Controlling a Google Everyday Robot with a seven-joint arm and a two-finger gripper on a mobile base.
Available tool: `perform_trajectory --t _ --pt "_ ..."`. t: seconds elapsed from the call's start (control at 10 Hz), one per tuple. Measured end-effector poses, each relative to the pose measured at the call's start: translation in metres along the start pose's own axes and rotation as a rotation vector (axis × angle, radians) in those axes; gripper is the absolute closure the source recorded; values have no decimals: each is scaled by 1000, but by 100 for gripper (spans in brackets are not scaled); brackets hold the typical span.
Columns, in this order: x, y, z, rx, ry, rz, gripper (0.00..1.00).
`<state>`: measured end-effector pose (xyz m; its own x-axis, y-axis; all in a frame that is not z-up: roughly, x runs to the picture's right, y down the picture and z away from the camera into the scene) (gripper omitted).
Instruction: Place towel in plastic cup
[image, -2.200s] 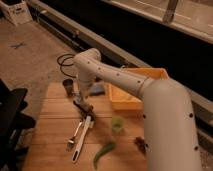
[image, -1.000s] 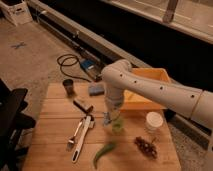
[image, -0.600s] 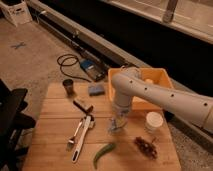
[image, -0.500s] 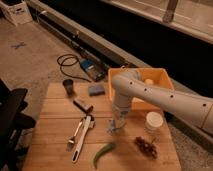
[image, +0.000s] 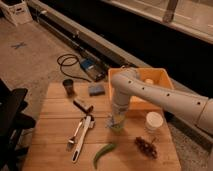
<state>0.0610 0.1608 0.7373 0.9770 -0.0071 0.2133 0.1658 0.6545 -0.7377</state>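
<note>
The plastic cup (image: 118, 127), small and pale green, stands on the wooden table (image: 55, 120) near its middle. My gripper (image: 116, 119) points straight down right over the cup's mouth and hides most of it. A pale blue-grey bit of the towel (image: 110, 121) shows at the gripper's tip, at the cup's left rim. The towel is no longer held; whether it lies in the cup cannot be made out. The white arm reaches in from the right.
A dark metal cup (image: 68, 86) and a blue sponge (image: 96, 89) sit at the back left, a yellow bin (image: 152, 82) at the back right. A white cup (image: 153, 121), grapes (image: 145, 146), a green pepper (image: 102, 151) and tongs (image: 80, 135) surround the gripper.
The arm swung from the table's back left to the green cup. Over the last half second it has hardly moved.
</note>
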Motion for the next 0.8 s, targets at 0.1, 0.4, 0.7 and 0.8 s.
perform_trajectory --t 0.1,0.4,0.7,0.8 --pt "4 -4 -1 13 2 6 20" --pt "17 -7 -1 29 5 28 20" --pt "21 -5 -15 58 23 40 20" --pt "18 -7 -25 76 34 32 20"
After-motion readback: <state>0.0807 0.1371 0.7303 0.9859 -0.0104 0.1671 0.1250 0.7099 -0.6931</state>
